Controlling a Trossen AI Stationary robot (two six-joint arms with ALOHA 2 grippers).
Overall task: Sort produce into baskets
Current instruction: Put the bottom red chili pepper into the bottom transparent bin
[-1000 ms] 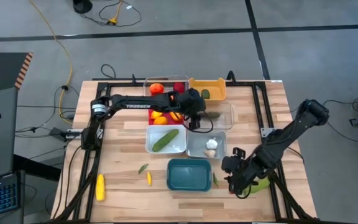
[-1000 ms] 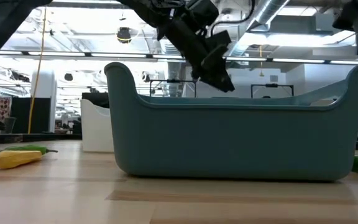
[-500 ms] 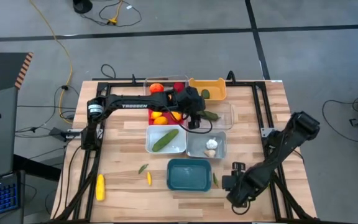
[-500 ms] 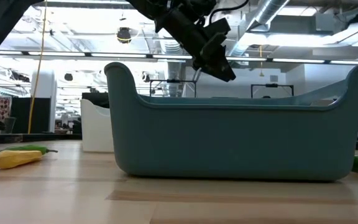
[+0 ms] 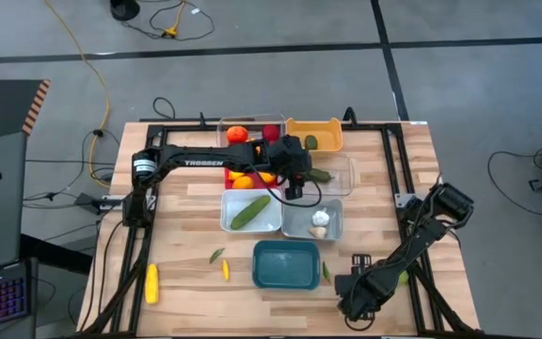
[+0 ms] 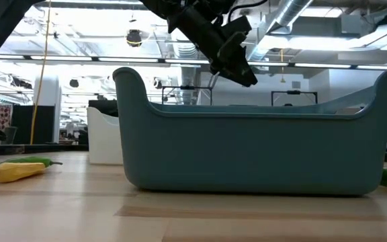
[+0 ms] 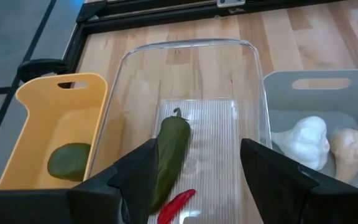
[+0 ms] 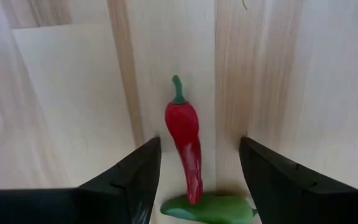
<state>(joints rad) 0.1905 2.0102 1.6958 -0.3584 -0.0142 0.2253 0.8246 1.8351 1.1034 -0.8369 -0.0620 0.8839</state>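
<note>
High view shows the table packed with baskets at its centre and toward twelve o'clock, loose produce scattered toward six. The left gripper (image 5: pixel 294 174) hangs over the clear basket (image 7: pixel 185 50) that sits between the orange basket (image 5: pixel 315 135) at twelve o'clock and the pale grey basket (image 5: pixel 310 228) at six. Its fingers (image 7: pixel 129 180) stand spread and hold nothing; below them a green chili (image 7: pixel 169 149) and a small red chili (image 7: pixel 176 204) lie on the ribbed floor of that clear basket, probably because this tray is collecting chilies. Garlic (image 7: pixel 303 142) rests in the grey basket next door, a cucumber (image 5: pixel 250 211) in the white basket (image 5: pixel 229 223), and a dark green piece (image 7: pixel 67 160) in the orange one.

At about five o'clock on the table, the right gripper (image 5: pixel 358 299) is lowered near the edge, past the teal basket (image 5: pixel 288 264). Its wrist view shows both fingers (image 8: pixel 129 180) parted wide, straddling a red chili (image 8: pixel 185 140) that lies on bare wood, with a green piece (image 8: pixel 207 208) touching the chili's tip. The straddle looks like a set-up for a pinch across the chili's narrow body.

Corn (image 5: pixel 151 282) and two small pieces (image 5: pixel 220 264) wait unsorted near seven o'clock.
</note>
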